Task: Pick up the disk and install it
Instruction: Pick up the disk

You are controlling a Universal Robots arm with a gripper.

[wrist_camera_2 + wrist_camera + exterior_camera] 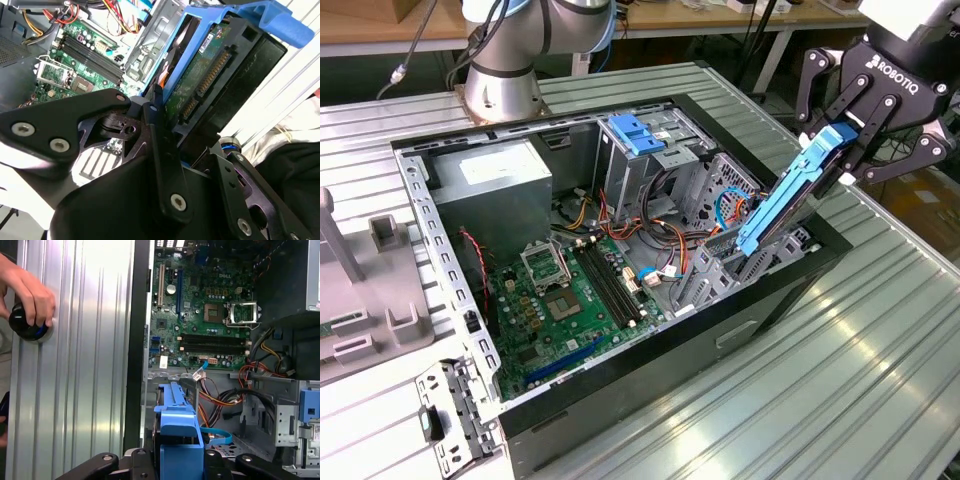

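Observation:
The disk (782, 203), a dark slab in a light-blue carrier, hangs steeply tilted over the open computer case (426, 226) at the exterior view's right. My gripper (841, 148) is shut on its upper end. Its lower end reaches down to the metal drive cage (718, 272) by the case's near right wall. In the second wrist view the disk (222, 62) shows its green board and connector between my fingers (155, 125). The first wrist view shows the blue carrier (179, 437) end-on above the case's inside.
A motherboard (558, 300), a grey power supply (490, 180) and orange and blue cables (670, 235) fill the case. A shorter blue bracket (635, 133) sits at its far side. A person's hand (29, 292) holds a black knob (22, 324) on the ribbed table. A grey fixture (365, 295) stands at the exterior view's left.

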